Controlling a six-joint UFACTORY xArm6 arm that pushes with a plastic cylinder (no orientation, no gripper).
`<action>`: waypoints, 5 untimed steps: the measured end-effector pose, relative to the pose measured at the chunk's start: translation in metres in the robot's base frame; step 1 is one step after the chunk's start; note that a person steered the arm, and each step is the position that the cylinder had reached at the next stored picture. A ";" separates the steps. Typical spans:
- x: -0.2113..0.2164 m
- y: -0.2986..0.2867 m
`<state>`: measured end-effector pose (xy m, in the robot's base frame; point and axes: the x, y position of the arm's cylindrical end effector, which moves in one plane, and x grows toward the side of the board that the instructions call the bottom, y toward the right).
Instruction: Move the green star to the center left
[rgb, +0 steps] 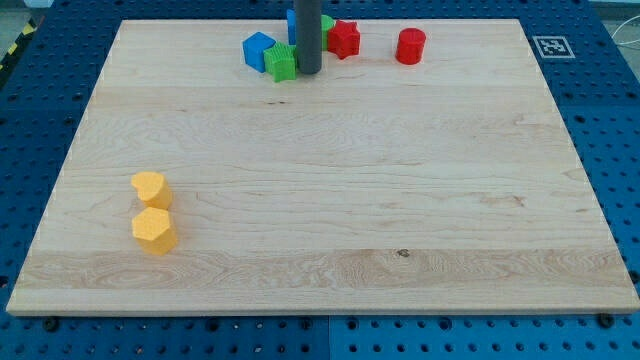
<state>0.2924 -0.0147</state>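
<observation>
The green star (283, 62) lies near the view's top edge of the wooden board (320, 180), a little left of the middle. My tip (309, 70) stands right beside the star's right side, touching or almost touching it. A blue block (259, 50) sits just to the star's left. Behind the rod, a second blue block (292, 22) and a second green block (327, 24) are partly hidden.
A red star-like block (345, 39) sits right of the rod, and a red cylinder (410, 46) farther right. A yellow rounded block (150, 188) and a yellow hexagonal block (153, 230) lie at the view's lower left. A marker tag (551, 46) is at the board's top right corner.
</observation>
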 end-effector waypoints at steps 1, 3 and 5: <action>-0.031 0.000; -0.031 -0.031; -0.006 -0.054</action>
<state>0.2867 -0.0689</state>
